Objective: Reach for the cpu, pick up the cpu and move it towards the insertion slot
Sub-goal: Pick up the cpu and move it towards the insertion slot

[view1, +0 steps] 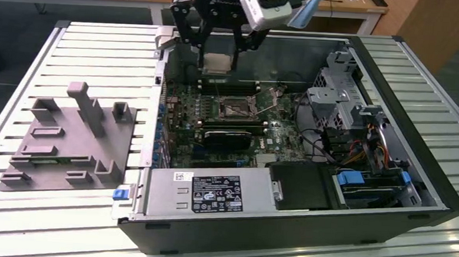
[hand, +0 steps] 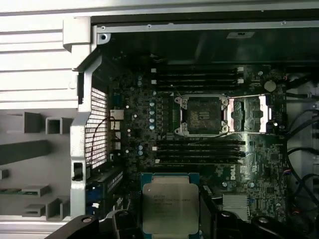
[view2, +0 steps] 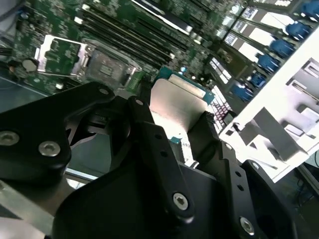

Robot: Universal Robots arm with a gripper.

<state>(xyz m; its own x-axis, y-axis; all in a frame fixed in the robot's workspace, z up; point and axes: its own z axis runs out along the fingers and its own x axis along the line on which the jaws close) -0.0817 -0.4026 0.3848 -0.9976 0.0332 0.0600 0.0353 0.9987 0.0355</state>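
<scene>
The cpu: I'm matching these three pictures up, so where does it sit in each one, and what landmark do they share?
Exterior view: the cpu hangs in the claw above the open case's far end.
First wrist view: the cpu is held over the motherboard, short of the insertion slot.
Second wrist view: the cpu sits between the black fingers.
Shared landmark: the insertion slot.

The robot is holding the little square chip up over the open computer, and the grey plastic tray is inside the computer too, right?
Not quite. The grey plastic tray sits outside the computer, on the slatted table, as the exterior view shows. The gripper does hold the cpu over the computer.
</scene>
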